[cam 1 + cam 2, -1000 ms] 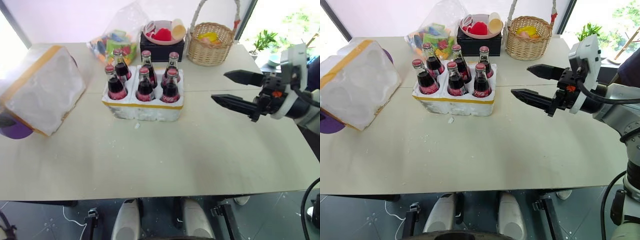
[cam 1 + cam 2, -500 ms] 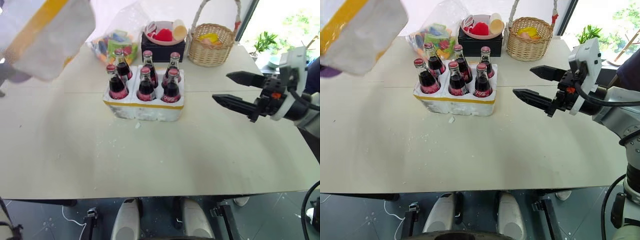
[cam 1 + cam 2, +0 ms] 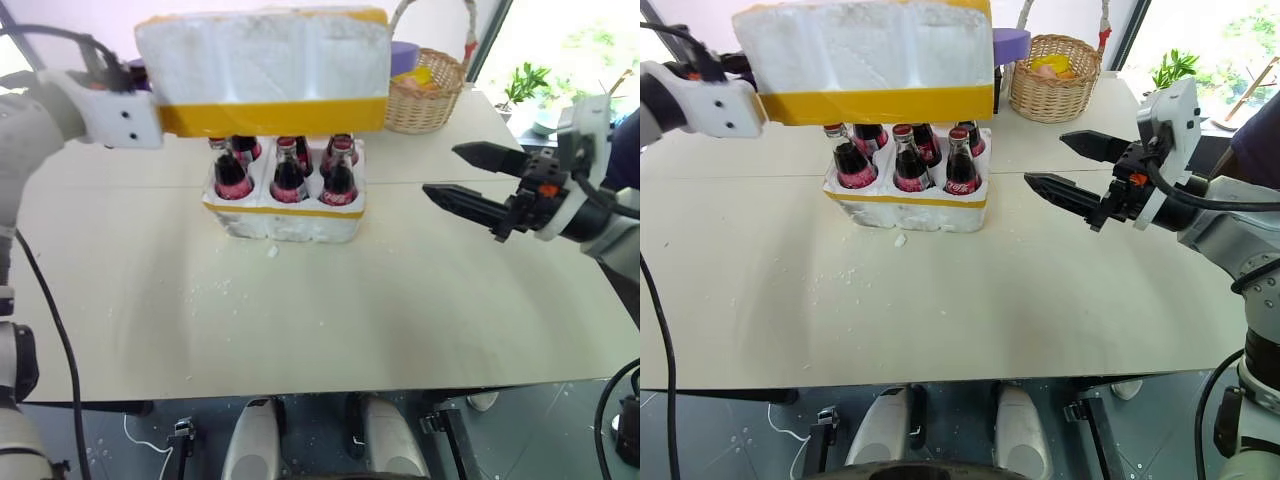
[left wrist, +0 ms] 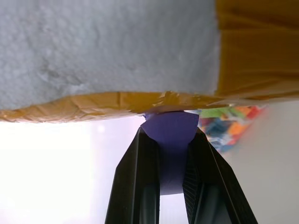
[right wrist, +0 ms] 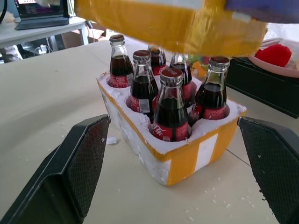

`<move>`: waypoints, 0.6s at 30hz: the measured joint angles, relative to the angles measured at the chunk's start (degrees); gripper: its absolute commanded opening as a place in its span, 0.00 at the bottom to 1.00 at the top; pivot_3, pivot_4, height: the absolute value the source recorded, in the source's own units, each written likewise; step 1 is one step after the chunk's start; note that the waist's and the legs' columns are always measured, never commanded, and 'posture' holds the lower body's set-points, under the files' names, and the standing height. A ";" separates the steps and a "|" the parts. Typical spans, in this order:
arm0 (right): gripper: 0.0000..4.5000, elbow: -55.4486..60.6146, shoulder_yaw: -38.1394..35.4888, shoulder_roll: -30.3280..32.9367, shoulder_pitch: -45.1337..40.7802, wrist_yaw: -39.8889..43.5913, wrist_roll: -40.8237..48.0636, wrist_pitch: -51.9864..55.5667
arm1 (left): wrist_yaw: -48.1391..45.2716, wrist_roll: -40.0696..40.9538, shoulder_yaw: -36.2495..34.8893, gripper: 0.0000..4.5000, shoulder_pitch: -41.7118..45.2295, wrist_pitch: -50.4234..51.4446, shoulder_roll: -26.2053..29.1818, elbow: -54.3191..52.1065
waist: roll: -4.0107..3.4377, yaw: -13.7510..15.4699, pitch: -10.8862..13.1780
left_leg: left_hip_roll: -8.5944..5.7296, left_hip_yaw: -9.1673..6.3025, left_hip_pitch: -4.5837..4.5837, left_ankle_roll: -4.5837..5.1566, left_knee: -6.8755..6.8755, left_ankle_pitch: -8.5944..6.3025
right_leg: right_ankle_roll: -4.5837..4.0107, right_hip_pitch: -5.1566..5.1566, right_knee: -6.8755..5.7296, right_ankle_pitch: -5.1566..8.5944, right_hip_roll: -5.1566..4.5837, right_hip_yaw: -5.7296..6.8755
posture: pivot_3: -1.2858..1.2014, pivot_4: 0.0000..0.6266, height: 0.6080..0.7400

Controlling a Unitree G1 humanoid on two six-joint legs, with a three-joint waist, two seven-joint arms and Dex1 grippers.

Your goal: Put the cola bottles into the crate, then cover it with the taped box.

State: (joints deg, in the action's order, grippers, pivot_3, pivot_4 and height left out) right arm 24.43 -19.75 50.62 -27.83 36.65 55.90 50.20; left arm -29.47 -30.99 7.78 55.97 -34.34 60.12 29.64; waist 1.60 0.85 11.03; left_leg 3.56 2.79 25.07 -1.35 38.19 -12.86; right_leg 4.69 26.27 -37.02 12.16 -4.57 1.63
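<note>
Several cola bottles (image 3: 290, 175) with red caps stand in the wells of the crate (image 3: 290, 215), a low white foam block with a yellow band. The taped box (image 3: 265, 65) hangs level just above the bottle tops and hides the back row's caps from the head views. My left gripper (image 4: 169, 135) is shut on a purple piece (image 4: 170, 128) at the box's yellow-taped edge. To the right of the crate, my right gripper (image 3: 440, 170) is open and level, its fingers pointing at the crate (image 5: 187, 158), with nothing between them.
Behind the crate to the right stands a wicker basket (image 3: 430, 90). A black case with a pink bowl (image 5: 275, 56) sits behind the crate. Foam crumbs (image 3: 272, 252) lie on the table in front of the crate. The table's near edge (image 3: 320, 385) runs along the front.
My left arm has lifted the taped box from the table's left side, rolled it level and carried it right, over the bottles. The right gripper has stayed in place, open.
</note>
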 measured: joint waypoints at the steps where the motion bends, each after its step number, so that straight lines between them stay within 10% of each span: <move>1: 1.00 0.02 -0.04 -0.01 -0.08 -0.35 0.28 0.03 | 3.17 -2.86 1.74 0.03 0.71 -1.96 0.00 2.56 | 0.00 0.00 0.00 | 0.00 0.00 0.00 0.00 0.00 0.00 | 0.00 0.00 0.02 0.00 0.00 0.00 | 0.52 0.24 1.00; 18: 1.00 2.32 -1.66 -0.01 3.07 -4.02 1.77 0.12 | 22.45 -11.57 7.58 0.03 7.09 -17.87 -3.69 18.00 | 0.01 -0.08 0.00 | 0.00 0.00 0.03 0.00 -0.02 0.00 | 0.01 0.03 0.01 0.00 -0.02 0.01 | 0.52 0.24 1.00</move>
State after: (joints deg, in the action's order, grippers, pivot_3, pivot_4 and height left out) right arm 26.74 -21.40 50.61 -24.75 32.63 57.67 50.32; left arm -7.02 -42.56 15.35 63.07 -52.21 56.43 47.64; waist 1.61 0.77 11.03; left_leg 3.57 2.80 25.10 -1.35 38.17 -12.86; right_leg 4.69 26.30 -37.00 12.15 -4.59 1.65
